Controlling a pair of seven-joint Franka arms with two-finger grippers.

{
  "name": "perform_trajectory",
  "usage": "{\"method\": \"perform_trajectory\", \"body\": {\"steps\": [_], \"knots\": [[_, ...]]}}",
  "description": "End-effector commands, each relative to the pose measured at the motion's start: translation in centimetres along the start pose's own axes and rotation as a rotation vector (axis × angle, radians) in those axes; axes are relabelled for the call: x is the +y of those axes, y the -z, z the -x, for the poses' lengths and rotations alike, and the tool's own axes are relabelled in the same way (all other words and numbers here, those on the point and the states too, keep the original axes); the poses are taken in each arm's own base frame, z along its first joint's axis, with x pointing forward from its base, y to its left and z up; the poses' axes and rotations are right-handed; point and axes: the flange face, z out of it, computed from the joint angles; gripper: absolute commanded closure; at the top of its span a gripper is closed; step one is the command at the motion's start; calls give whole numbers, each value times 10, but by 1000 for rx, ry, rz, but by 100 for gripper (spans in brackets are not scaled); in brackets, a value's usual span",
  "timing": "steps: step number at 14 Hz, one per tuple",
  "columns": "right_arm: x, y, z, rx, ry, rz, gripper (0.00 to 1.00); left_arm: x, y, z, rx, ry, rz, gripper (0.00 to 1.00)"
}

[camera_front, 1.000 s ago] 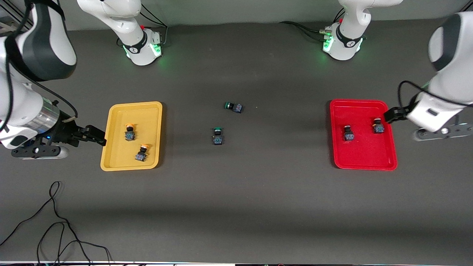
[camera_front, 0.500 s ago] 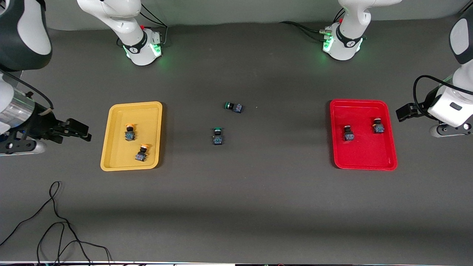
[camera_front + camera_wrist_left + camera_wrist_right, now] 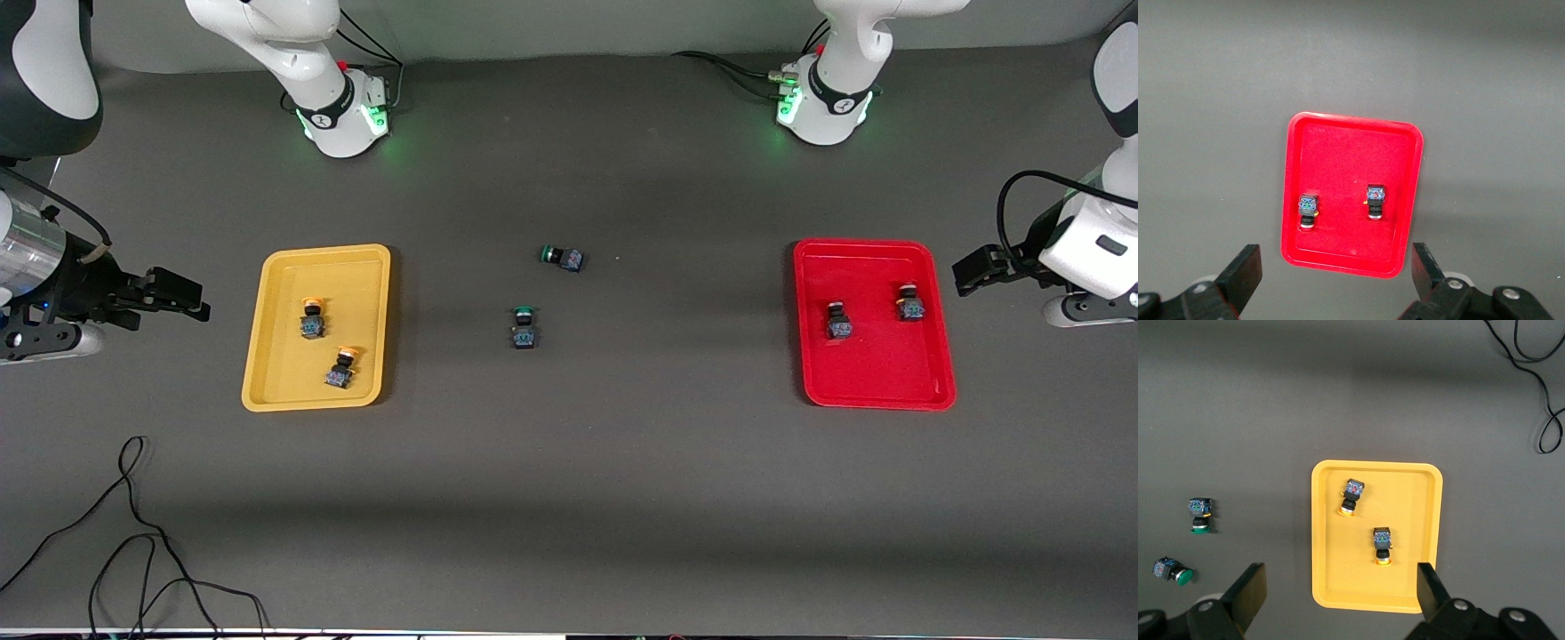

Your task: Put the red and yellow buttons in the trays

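The yellow tray holds two yellow-capped buttons. The red tray holds two red-capped buttons. My right gripper is open and empty, up over bare table beside the yellow tray, at the right arm's end. My left gripper is open and empty over bare table beside the red tray, at the left arm's end. The right wrist view shows the yellow tray with both buttons. The left wrist view shows the red tray with both buttons.
Two green-capped buttons lie on the dark table between the trays; they also show in the right wrist view. A black cable lies near the front camera at the right arm's end. The arm bases stand farthest from the front camera.
Both grippers have drawn back from over the tray edges toward their own ends of the table, both empty. The buttons and trays have not moved.
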Motion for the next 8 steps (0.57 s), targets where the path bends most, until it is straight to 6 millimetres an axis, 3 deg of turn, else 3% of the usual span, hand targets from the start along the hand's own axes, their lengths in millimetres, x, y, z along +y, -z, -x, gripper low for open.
{"method": "perform_trajectory", "body": {"steps": [1,4,5,8], "knots": [[-9,7,12,-10,31,2,0,-11,4,-4,-5,6,12,0],[-16,-5,27,2,33,13,0,-3,5,-3,-8,-9,10,0],[-27,-5,27,3,47,12,0,-3,4,-4,-11,-9,10,0],[-16,-5,21,13,28,3,0,-4,4,-1,-28,-8,8,0]]}}
